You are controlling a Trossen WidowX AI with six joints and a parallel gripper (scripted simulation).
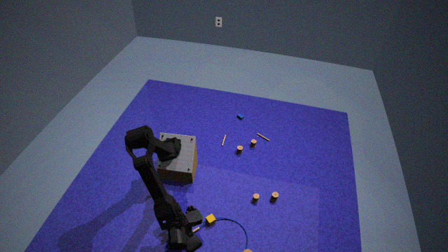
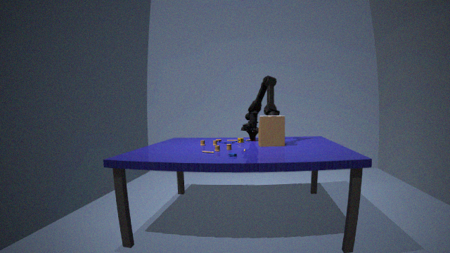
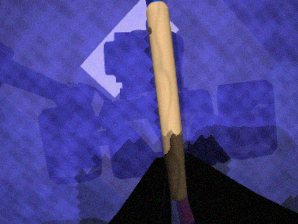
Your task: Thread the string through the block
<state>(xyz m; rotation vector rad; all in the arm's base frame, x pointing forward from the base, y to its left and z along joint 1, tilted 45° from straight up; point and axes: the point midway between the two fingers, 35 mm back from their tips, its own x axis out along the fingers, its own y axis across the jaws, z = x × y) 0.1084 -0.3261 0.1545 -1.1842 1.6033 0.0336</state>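
Note:
The yellow block [image 1: 210,219] [image 2: 240,140] sits on the table. The blue string [image 1: 247,240] runs from the round wooden button [image 1: 248,250] at the bottom edge of the top view, curves to the block's right side and shows again on its left side, so it passes through the block. The light wooden stick [image 1: 196,229] [image 3: 165,75] is on the string's end, left of and apart from the block. My gripper [image 1: 190,233] [image 2: 252,139] [image 3: 173,164] is shut on this stick, low near the table. The hole itself is too small to see.
The arm's base stands on a large brown box [image 1: 193,167] [image 2: 271,131] left of centre. Farther back lie two loose sticks [image 1: 224,140] [image 1: 263,136], several wooden cylinders [image 1: 256,197] [image 1: 275,196] and a small blue piece [image 1: 240,116].

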